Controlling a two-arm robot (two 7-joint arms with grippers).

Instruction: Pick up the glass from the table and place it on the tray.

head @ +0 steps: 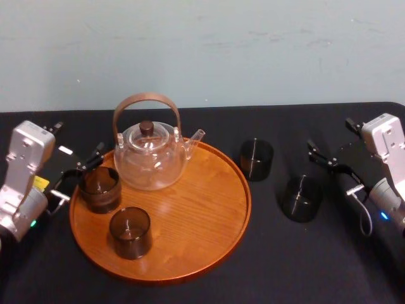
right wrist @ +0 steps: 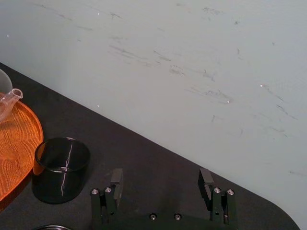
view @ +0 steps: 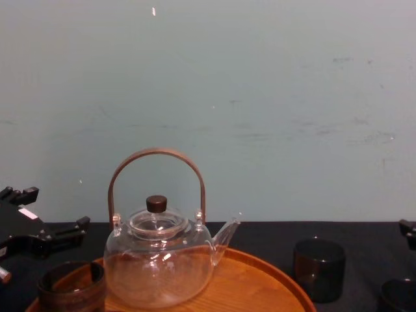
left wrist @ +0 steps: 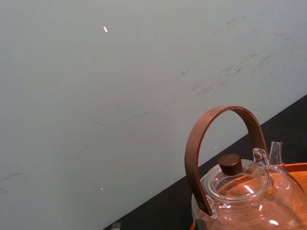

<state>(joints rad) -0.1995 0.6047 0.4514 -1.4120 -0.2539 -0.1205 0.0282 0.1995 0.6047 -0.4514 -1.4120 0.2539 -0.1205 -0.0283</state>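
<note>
Head view: two dark smoked glasses are standing on the black bench (head: 297,266), right of the tray (head: 196,215). The inner glass (head: 256,159) is sitting just beside the tray's rim. The outer glass (head: 302,197) is standing apart from it, nearer the right hand (head: 332,168). Two matching ones, the rear tray glass (head: 99,188) and the front tray glass (head: 130,232), are resting on the tray with the teapot (head: 150,158).

The right hand is sitting poised just right of the outer glass, fingers spread wide and holding nothing. The left hand (head: 79,172) is sitting at the tray's left edge beside the rear tray glass, fingers looking parted and not clamping it.

Handling, as a judgement: each glass is a short, straight-walled cylinder, rigid and smooth, probably light, slippery and brittle. The best hold is looking like opposite sides of the wall at mid-height, with a modest squeeze and a level lift to clear the low rim. The outer glass is looking like the easier reach for the right hand.

Materials: the tray is round, orange-brown wood showing clear grain, with a low raised rim. The teapot is clear glass with a bent wooden hoop handle, a dark knob and a short spout. The bench is looking matte, with little glare.
</note>
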